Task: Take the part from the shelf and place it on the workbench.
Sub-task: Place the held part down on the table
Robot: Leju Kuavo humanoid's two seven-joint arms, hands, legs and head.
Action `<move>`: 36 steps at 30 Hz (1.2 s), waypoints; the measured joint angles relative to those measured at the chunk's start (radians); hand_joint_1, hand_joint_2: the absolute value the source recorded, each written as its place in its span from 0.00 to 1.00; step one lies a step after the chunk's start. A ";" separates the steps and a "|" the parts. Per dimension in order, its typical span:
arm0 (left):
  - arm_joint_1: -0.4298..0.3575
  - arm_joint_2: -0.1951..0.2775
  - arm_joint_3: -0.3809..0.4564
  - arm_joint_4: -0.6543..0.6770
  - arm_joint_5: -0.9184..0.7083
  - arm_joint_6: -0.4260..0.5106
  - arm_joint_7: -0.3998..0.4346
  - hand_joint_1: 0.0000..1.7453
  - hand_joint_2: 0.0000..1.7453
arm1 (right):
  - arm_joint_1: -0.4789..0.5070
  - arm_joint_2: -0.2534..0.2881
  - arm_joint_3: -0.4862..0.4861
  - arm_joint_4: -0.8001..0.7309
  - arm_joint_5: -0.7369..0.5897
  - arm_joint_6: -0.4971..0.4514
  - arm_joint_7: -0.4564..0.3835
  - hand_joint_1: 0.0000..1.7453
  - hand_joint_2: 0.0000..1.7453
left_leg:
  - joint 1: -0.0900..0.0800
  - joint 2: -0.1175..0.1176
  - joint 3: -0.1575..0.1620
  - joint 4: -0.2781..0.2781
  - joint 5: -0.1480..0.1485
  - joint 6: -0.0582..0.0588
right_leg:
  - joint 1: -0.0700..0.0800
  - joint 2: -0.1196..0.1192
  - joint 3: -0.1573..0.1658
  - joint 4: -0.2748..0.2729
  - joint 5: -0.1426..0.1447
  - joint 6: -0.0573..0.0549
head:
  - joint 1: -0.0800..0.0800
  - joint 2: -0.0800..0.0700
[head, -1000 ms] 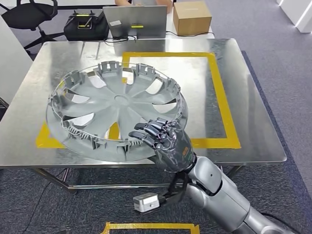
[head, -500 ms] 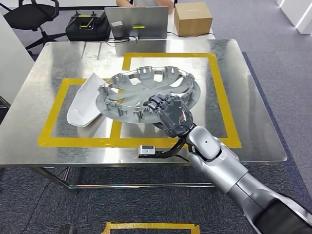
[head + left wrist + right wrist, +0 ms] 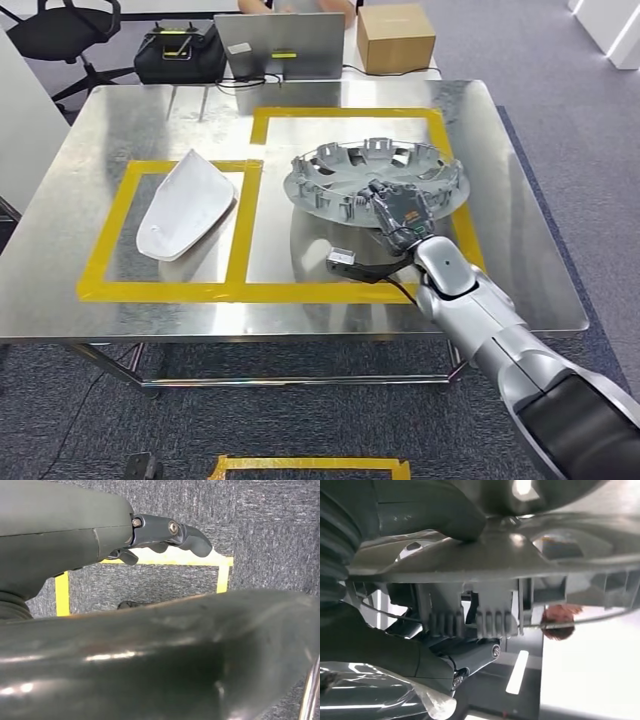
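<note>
— What does the broad silver workbench (image 3: 90, 270) look like?

— Brushed sheet metal, glossy enough to mirror the round grey wheel cover (image 3: 377, 178), which looks like moulded plastic with a dull satin finish and ribbed clips along its rim.

— And the dark right hand (image 3: 396, 212) holding it?

— Hard, shiny plastic or metal; the arm behind is smooth silver.

— The pale curved panel (image 3: 185, 203)?

— Smooth, matt white. The yellow tape (image 3: 166, 290) is flat, the grey floor carpet (image 3: 573, 130) rough.

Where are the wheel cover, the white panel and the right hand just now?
wheel cover (image 3: 343, 170): head view, on its far-left inner face.
white panel (image 3: 185, 203): head view, on its middle.
right hand (image 3: 395, 208): head view, on its back, gripping the cover's near rim.
</note>
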 joint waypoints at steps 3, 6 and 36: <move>0.000 -0.001 -0.002 0.000 0.000 -0.004 -0.001 0.00 0.50 | 0.000 0.000 -0.006 0.032 0.014 -0.003 0.006 0.50 0.50 | 0.000 0.000 0.000 0.000 0.000 0.000 | 0.000 0.000 0.000 0.000 0.000 0.000 | 0.000 0.000; 0.000 -0.003 -0.004 0.000 0.000 -0.014 -0.006 0.00 1.00 | 0.001 0.000 -0.012 0.052 0.014 -0.004 0.005 0.00 0.00 | 0.000 0.000 0.000 0.000 0.000 0.000 | 0.000 0.000 0.000 0.000 0.000 0.000 | 0.000 0.000; -0.005 -0.022 -0.034 0.000 0.014 -0.004 -0.017 0.00 0.00 | 0.108 -0.018 -0.066 -0.222 -0.276 0.068 -0.282 0.00 0.00 | 0.000 0.000 -0.006 0.000 -0.001 0.001 | 0.000 0.002 -0.008 0.000 -0.001 0.000 | 0.000 0.000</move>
